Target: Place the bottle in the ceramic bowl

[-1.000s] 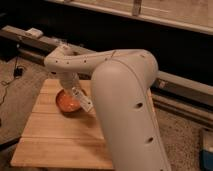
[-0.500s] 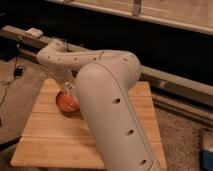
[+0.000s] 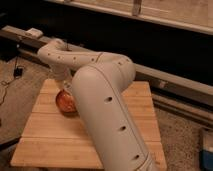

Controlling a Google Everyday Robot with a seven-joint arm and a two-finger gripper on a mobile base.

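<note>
The ceramic bowl [image 3: 64,102], orange-red and glossy, sits on the left part of the wooden table [image 3: 45,135]. My arm reaches back over the table, bends left, then comes down to the bowl. My gripper [image 3: 69,91] is at the end of that link, right over the bowl's far right edge, and is mostly covered by my own arm. The bottle is hidden from view; I cannot tell whether it is in the gripper or in the bowl.
My large white arm link [image 3: 110,115] covers the middle of the table. A long metal rail [image 3: 165,80] runs behind the table, with a small white box [image 3: 34,33] on its left end. Cables [image 3: 15,75] lie on the floor at the left.
My arm's big link has shifted across the view and covers the table's middle differently. The gripper end stays at the bowl, and a bit less of the bowl shows than half a second ago.
</note>
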